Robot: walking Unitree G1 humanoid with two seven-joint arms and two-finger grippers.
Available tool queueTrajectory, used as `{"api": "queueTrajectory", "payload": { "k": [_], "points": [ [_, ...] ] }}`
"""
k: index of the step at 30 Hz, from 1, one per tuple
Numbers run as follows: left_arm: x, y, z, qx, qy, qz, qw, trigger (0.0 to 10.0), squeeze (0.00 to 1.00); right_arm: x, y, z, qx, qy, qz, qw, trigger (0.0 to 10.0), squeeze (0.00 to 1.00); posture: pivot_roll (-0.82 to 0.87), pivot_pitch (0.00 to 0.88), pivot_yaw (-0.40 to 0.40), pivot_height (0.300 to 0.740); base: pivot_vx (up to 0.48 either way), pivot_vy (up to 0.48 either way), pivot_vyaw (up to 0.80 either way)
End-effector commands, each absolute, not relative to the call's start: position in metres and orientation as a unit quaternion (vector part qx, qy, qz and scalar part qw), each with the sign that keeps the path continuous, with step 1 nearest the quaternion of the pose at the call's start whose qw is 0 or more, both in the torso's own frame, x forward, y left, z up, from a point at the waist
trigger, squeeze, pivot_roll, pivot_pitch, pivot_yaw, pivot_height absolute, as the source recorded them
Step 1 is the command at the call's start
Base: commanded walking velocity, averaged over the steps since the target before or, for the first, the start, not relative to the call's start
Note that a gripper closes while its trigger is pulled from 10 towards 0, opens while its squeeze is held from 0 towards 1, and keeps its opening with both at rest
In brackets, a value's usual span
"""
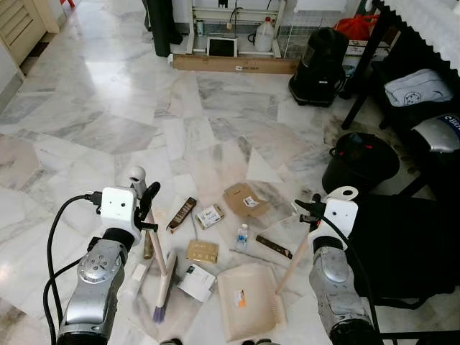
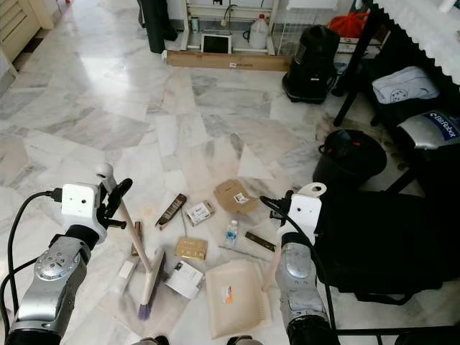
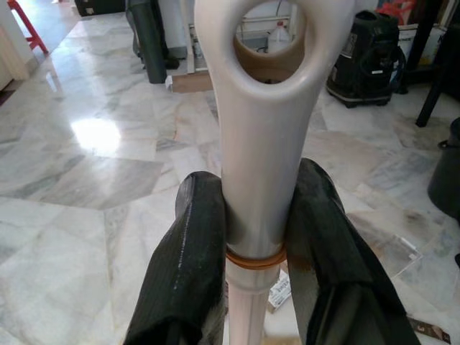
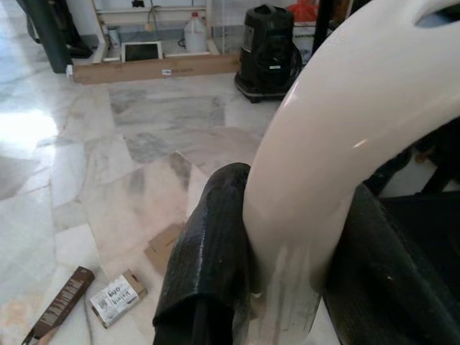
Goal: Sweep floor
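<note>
While I watch from the head cameras, here is what I read:

Floor: grey-veined white marble floor (image 1: 108,108), glossy, with a bright reflection in the left wrist view.

Left end effector (image 3: 257,237): clenched on the broom handle (image 1: 153,233) just under its looped top; both black fingers (image 3: 190,244) press its sides.

Broom: slanting down from the grip, its purple-tipped bristle head (image 1: 164,287) resting on the floor close to my feet.

Right end effector (image 4: 287,259): grasping the curved white top of the dustpan handle (image 1: 293,262).

Dustpan: cream dustpan tray (image 1: 248,302) lying flat on the floor between my arms.

Litter: a flattened cardboard box (image 1: 246,199), a small bottle (image 1: 242,236), a brown wrapper (image 1: 181,214), a small printed carton (image 1: 210,215) and a gold packet (image 1: 202,250), scattered just beyond the pan.

Room: long cardboard box (image 1: 235,64) along the far wall, black vacuum (image 1: 318,66) beside it, black bucket (image 1: 359,162) to my right, dark furniture at the right edge.
</note>
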State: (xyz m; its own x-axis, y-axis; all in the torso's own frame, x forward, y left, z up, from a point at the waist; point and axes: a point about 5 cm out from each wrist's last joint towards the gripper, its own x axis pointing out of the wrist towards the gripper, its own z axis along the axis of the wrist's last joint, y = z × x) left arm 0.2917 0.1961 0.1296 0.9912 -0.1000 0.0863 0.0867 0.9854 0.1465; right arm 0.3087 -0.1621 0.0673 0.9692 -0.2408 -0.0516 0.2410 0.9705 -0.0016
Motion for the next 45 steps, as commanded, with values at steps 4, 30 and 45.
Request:
{"api": "queueTrajectory", "payload": {
  "k": [4,30,45],
  "points": [
    [0.292,0.196,0.131,0.084,-0.050,-0.047,0.994,10.0,0.00,0.312,-0.169,0.075,-0.002,0.001,-0.139,0.990,10.0,0.00,0.03,0.187,-0.055,0.740,0.000,0.000,0.00],
    [0.298,0.190,0.138,0.074,-0.065,-0.059,0.993,10.0,0.00,0.314,-0.164,0.069,0.014,-0.011,-0.149,0.989,10.0,0.00,0.07,0.189,-0.035,0.740,0.000,0.000,0.00],
    [0.300,0.192,0.133,0.060,-0.055,-0.058,0.995,10.0,0.00,0.312,-0.165,0.065,0.009,-0.008,-0.155,0.988,10.0,0.00,0.07,0.214,-0.031,0.740,0.000,0.000,0.00]
  ]
}}
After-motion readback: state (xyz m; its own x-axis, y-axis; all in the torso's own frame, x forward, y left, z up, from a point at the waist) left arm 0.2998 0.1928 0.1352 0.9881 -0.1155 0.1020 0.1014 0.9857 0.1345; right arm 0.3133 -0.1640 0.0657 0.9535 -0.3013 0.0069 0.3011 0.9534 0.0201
